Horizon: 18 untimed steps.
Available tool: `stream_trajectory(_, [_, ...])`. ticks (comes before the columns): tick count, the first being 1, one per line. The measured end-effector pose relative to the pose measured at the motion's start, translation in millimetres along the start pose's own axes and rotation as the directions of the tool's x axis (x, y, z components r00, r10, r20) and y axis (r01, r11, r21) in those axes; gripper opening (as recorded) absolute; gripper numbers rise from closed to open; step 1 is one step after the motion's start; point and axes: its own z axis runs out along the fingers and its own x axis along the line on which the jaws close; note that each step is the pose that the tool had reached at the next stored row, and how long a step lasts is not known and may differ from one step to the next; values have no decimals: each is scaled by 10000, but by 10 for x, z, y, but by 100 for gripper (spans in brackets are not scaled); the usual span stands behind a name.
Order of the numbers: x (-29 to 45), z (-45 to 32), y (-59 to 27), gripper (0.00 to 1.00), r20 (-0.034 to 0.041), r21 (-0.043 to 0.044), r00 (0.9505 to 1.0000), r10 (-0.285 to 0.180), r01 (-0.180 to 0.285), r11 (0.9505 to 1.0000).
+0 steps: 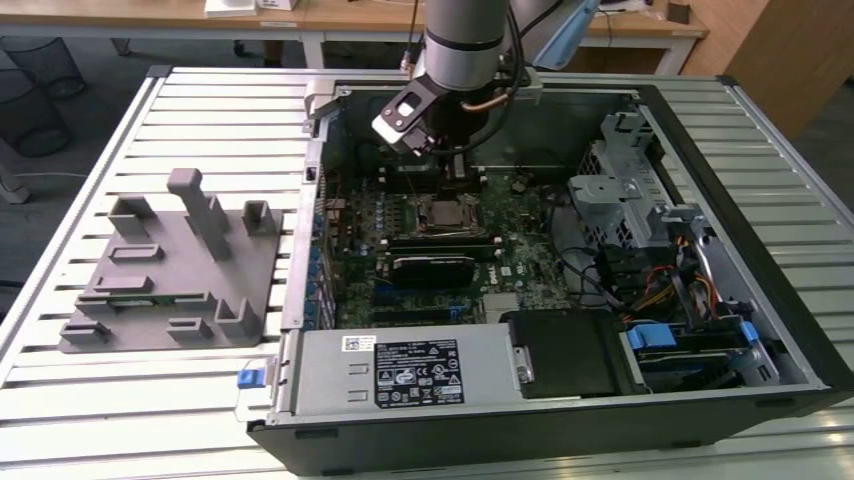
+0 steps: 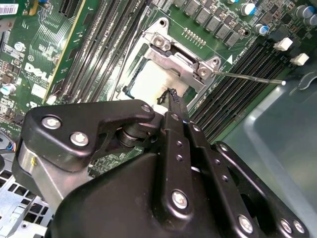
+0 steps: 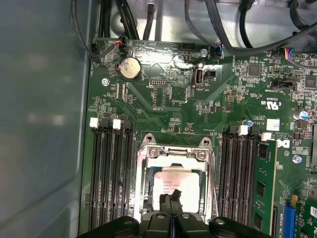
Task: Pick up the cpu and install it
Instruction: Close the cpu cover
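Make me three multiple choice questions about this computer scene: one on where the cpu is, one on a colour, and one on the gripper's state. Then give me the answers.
1. Where does the cpu lie?
A. on the grey fixture
B. in the socket
C. on the big silver box

2. What colour is the motherboard?
A. green
B. red
C. white

3. How do the fingertips of the gripper stand?
A. wide apart
B. clamped on a cable
C. closed together

Answers:
1 B: both wrist views show its pale top inside the socket's metal frame.
2 A: the board around the socket is green.
3 C: in the first wrist view the two tips meet with no gap, right over the cpu.
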Motion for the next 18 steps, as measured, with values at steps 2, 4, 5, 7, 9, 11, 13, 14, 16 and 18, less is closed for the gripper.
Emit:
stream_trajectory(2, [0, 2, -4, 11, 1, 0, 10000, 0, 0, 10000])
stream_trajectory(4, [0, 3, -8, 11, 3, 1, 10000, 0, 0, 10000])
stream_trajectory(5, [0, 4, -10, 11, 3, 0, 10000, -1, 1, 10000])
stream_trajectory(7, [1, 6, -15, 11, 3, 0, 10000, -1, 1, 10000])
stream_trajectory(9, [1, 10, -20, 11, 4, -1, 10000, -1, 1, 10000])
stream_trajectory(11, [1, 13, -28, 11, 5, 0, 10000, -1, 1, 10000])
stream_trajectory(13, [2, 17, -39, 11, 4, 0, 10000, -1, 1, 10000])
stream_trajectory(14, [2, 18, -45, 11, 5, 0, 10000, 0, 0, 10000])
stream_trajectory(16, [3, 22, -61, 11, 4, 0, 10000, 0, 0, 10000])
stream_trajectory(18, [5, 26, -83, 11, 4, -1, 10000, 1, -1, 10000])
